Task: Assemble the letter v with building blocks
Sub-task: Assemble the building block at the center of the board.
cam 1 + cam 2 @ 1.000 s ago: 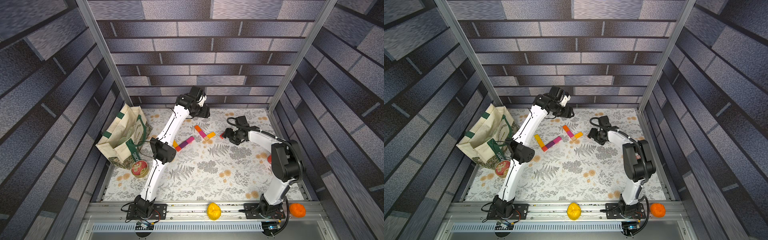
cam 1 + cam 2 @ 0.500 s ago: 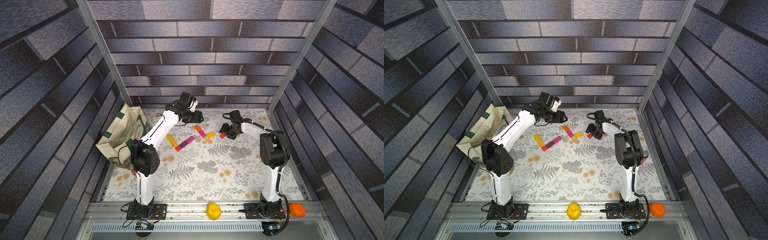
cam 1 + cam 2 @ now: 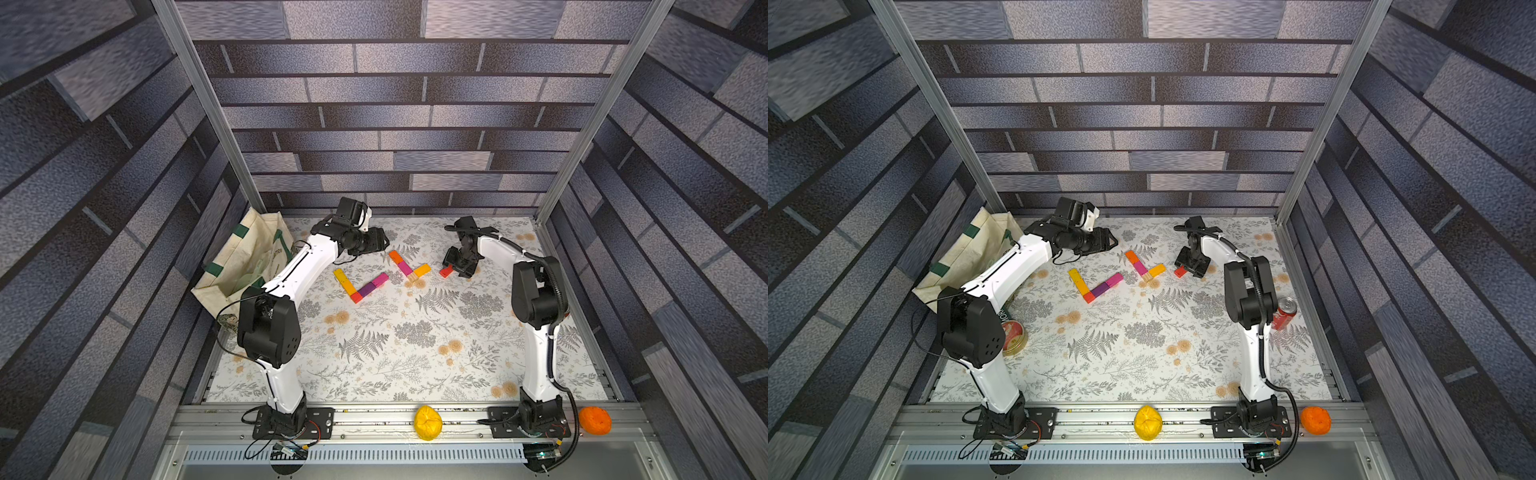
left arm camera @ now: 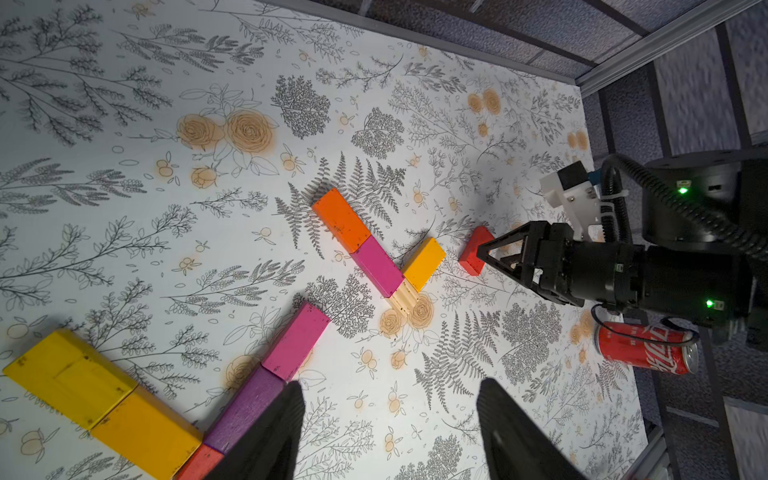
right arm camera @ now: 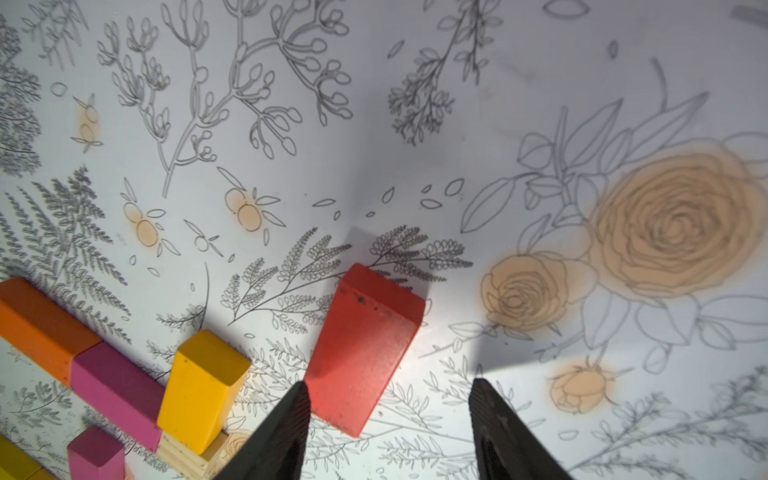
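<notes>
Two groups of building blocks lie on the floral table in both top views. Yellow, amber, red, purple and magenta blocks (image 3: 360, 286) form one V shape. Orange, magenta, a wood cube and an amber block (image 3: 406, 268) form a smaller V to its right. A loose red block (image 5: 365, 345) lies flat just right of the amber block (image 5: 201, 386). My right gripper (image 5: 388, 399) is open low over it, one fingertip (image 5: 297, 409) at the block's near corner. My left gripper (image 4: 388, 392) hangs open and empty above the table beside the purple block (image 4: 245, 409).
A cream tote bag (image 3: 245, 266) leans at the left wall, with a round tin (image 3: 1014, 332) in front of it. A red soda can (image 3: 1284, 312) stands by the right arm. A yellow lump (image 3: 428, 422) and an orange lump (image 3: 595, 419) rest on the front rail.
Both arms' elbows swung to the left. My left gripper drew back a little from the far wall. The red block came into view beside my right gripper, whose jaws narrowed slightly.
</notes>
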### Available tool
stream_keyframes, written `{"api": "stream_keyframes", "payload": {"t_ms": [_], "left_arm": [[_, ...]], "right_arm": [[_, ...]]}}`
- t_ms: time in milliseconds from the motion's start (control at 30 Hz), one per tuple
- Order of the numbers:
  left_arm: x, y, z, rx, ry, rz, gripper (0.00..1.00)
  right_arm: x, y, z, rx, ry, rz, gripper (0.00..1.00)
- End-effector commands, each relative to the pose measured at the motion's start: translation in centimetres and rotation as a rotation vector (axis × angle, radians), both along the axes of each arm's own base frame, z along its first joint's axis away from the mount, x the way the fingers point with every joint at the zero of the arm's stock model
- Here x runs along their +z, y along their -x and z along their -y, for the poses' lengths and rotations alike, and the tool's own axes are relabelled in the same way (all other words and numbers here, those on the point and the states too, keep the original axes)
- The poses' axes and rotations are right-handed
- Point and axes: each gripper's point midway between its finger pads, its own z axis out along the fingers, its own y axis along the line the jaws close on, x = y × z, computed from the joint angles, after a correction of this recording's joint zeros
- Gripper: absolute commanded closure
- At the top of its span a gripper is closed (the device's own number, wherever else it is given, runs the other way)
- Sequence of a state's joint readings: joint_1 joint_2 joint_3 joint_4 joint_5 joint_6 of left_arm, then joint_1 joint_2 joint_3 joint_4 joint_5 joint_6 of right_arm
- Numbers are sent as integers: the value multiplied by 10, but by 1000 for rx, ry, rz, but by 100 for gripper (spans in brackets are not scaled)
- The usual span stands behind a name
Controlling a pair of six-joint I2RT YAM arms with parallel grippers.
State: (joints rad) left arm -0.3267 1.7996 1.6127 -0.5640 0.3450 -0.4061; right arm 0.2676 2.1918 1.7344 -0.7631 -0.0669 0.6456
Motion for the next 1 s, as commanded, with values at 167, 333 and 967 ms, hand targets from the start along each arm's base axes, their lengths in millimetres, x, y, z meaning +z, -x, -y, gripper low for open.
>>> {"api": "stream_keyframes", "payload": {"t_ms": [167,333,967], "left_arm": [[17,9,-15,42,51,30,31],[14,11,-16,43,48,25,31],[-4,21,-26,37,11,-19,30]], "right_arm": [[-12,-2,0,-42,-1,-54,39],[-12,-9,-4,-49,-15,-47,39],[-32,12,-15,-21,-4,-176,54]]}}
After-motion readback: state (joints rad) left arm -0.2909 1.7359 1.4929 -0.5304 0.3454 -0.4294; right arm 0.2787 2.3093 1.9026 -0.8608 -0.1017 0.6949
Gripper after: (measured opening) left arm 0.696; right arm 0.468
